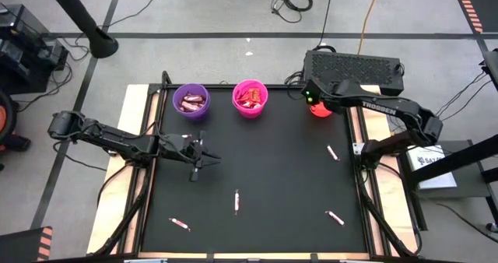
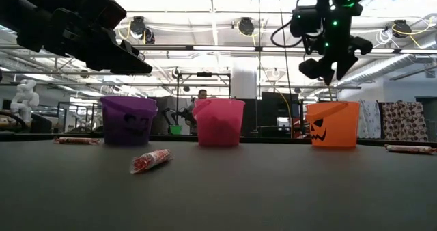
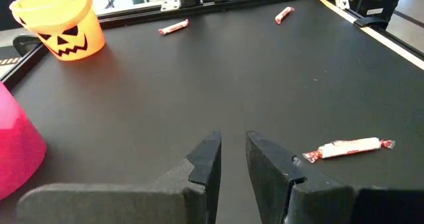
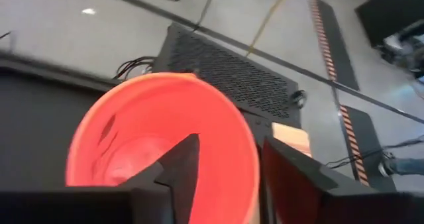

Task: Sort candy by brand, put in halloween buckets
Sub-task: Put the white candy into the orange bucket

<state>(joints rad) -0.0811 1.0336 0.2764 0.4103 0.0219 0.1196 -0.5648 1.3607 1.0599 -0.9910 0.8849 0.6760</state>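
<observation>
Right hand (image 4: 225, 168) is hovering open directly above the orange bucket (image 4: 159, 138); left hand (image 3: 232, 159) is waiting, slightly open, over the desk (image 1: 272, 177).

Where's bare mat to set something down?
Free: mid-mat, between the left hand and the thin pale stick candy by the right edge. Crowded: back edge, purple plastic bucket, magenta bucket, orange bucket under the right hand.

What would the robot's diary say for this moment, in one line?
right gripper: open above orange bucket | left gripper: open, empty, over mat | pale stick candies: loose on mat
</observation>
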